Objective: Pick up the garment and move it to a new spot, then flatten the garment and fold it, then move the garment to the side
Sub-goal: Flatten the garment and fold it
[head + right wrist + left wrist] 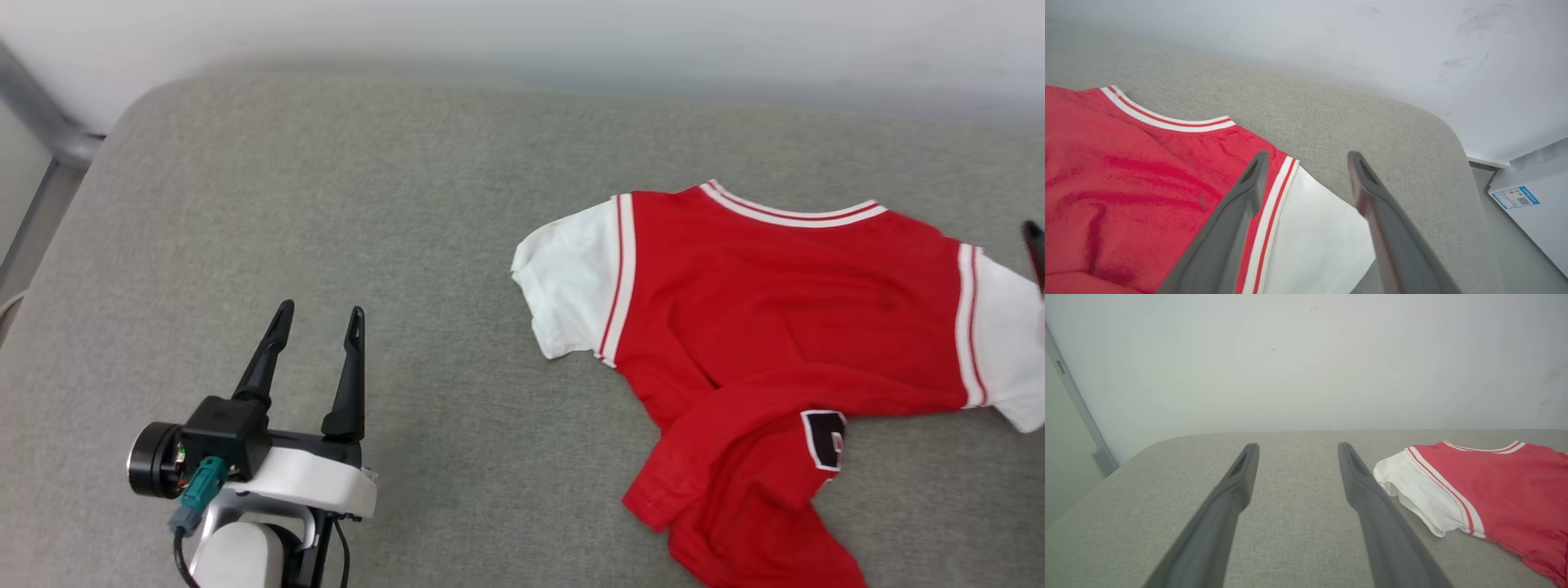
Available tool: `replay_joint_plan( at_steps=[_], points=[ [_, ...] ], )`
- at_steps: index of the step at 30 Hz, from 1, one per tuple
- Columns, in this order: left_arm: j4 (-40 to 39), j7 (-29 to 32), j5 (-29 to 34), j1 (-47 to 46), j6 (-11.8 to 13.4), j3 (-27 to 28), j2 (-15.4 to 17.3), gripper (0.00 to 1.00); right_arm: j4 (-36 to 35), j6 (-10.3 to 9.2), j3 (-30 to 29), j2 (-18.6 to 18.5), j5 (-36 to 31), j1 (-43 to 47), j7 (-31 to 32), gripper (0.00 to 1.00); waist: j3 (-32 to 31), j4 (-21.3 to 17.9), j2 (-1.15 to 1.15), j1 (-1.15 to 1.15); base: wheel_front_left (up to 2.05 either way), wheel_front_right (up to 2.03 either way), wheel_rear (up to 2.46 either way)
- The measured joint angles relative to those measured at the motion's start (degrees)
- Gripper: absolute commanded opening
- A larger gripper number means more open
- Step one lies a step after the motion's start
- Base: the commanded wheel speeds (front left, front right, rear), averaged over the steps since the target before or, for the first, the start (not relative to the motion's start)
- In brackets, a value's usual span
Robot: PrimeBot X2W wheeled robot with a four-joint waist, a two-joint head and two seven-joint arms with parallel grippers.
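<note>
The garment (767, 318), a red jersey with white sleeves and striped trim, lies spread on the grey cushion (343, 229) at the right, its lower part folded over with a dark print patch showing. My left gripper (320, 314) stands open over bare cushion well to the left of the shirt; in its wrist view the garment (1490, 486) sits off to the right of my left gripper (1297, 447). My right gripper (1308, 157) hovers open above the garment (1126, 171), over its right white sleeve (1314, 237). One dark fingertip (1033, 237) shows at the head view's right edge.
A pale wall (571, 33) runs behind the cushion. A grey metal bar (49, 122) stands at the far left corner. Past the cushion's right end, a white box with a blue label (1531, 204) rests on the floor.
</note>
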Motion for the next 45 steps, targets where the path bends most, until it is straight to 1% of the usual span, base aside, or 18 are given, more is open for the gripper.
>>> replay_joint_plan(
  at_steps=[4, 6, 9, 14, 17, 19, 22, 25, 27, 29, 31, 33, 36, 38, 40, 45],
  points=[
    [-0.18, 0.00, -0.82, 0.71, -0.04, 0.94, -0.12, 1.00, -6.15, 0.00, 1.38, 2.50, 3.58, 3.85, -8.65, 1.00, -2.39, -2.40, 0.00, 0.00, 0.00, 0.00, 0.00],
    [-0.21, 0.00, -1.24, 1.51, -0.08, 1.57, -0.18, 1.00, -9.50, 0.00, 1.07, 4.22, 5.15, 6.10, -12.85, 1.00, -3.43, -3.64, 0.00, 0.00, 0.00, 0.00, 0.00],
    [-0.51, 0.00, -1.66, 2.47, -0.09, 2.19, -0.32, 1.00, -13.81, 0.00, -1.36, 8.24, 6.77, 10.35, -18.57, 1.00, -4.76, -5.36, 0.00, -0.01, 0.00, 0.00, 0.00],
    [-0.62, 0.00, -2.65, 3.97, -0.44, 2.33, -0.80, 1.00, -20.80, -0.01, -4.11, 15.34, 6.45, 18.20, -25.24, 1.00, -6.24, -7.49, 0.00, -0.01, 0.00, 0.00, 0.00],
    [-0.55, 0.00, -3.02, 4.72, -0.60, 2.31, -0.82, 1.00, -24.13, -0.01, -5.28, 19.53, 6.02, 22.18, -27.00, 1.00, -6.65, -8.47, 0.00, -0.01, 0.00, 0.00, 0.00],
    [-0.76, 0.00, -3.03, 4.84, -0.97, 2.19, -0.74, 1.00, -25.57, -0.01, -5.82, 21.23, 5.42, 24.08, -27.44, 1.00, -6.69, -9.14, 0.00, -0.01, 0.00, 0.00, 0.00],
    [-1.02, 0.00, -3.64, 4.33, -1.15, 2.05, -0.36, 1.00, -27.26, -0.01, -6.42, 22.45, 5.95, 25.36, -27.87, 1.00, -6.41, -10.18, 0.00, -0.01, 0.00, 0.00, 0.00],
    [-0.27, 0.56, -3.93, 1.51, -1.58, 0.36, 1.91, 1.00, -28.44, -0.01, -6.67, 22.93, 6.79, 25.83, -27.42, 1.00, -5.63, -11.13, 0.00, -0.01, 0.00, 0.00, 0.00],
    [0.15, 3.74, -5.02, -1.65, -1.69, -1.40, 3.77, 1.00, -29.25, -0.01, -7.39, 22.95, 7.08, 25.79, -27.31, 1.00, -4.76, -11.71, 0.00, -0.01, 0.00, 0.00, 0.00],
    [0.56, 8.92, -5.95, -5.74, -1.88, -3.72, 6.38, 1.00, -30.08, -0.01, -7.86, 22.72, 7.16, 25.69, -27.11, 1.00, -3.68, -12.23, 0.00, 0.00, 0.00, 0.00, 0.00],
    [1.26, 16.01, -8.10, -10.72, -1.92, -7.36, 9.70, 1.00, -31.04, -0.01, -7.94, 22.58, 7.42, 25.56, -27.07, 1.00, -2.36, -12.69, 0.00, 0.00, 0.00, 0.00, 0.00],
    [2.03, 24.81, -11.94, -14.89, -1.93, -11.36, 12.73, 1.00, -31.64, -0.01, -7.89, 22.49, 7.26, 25.12, -27.16, 1.00, -0.97, -13.22, 0.00, 0.00, 0.00, 0.00, 0.00],
    [2.47, 35.55, -17.85, -21.19, -2.02, -14.93, 16.31, 1.00, -31.85, -0.01, -8.15, 22.45, 7.04, 24.22, -27.87, 1.00, 1.14, -14.15, 0.00, 0.00, 0.00, 0.00, 0.00],
    [3.23, 41.36, -20.08, -25.14, -2.03, -17.60, 19.70, 1.00, -31.93, -0.01, -7.88, 22.58, 7.06, 23.81, -28.19, 1.00, 2.70, -14.76, 0.00, 0.01, 0.00, 0.00, 0.00],
    [4.30, 45.35, -22.45, -28.24, -2.02, -19.98, 22.41, 1.00, -31.87, -0.01, -7.24, 22.94, 7.10, 23.32, -28.52, 1.00, 4.23, -15.42, 0.00, 0.01, 0.00, 0.00, 0.00],
    [7.47, 52.27, -28.17, -34.44, -2.02, -24.83, 26.19, 1.00, -31.19, -0.02, -6.72, 23.47, 6.43, 22.70, -29.83, 1.00, 7.83, -17.06, 0.00, 0.01, 0.00, 0.00, 0.00]
  ],
)
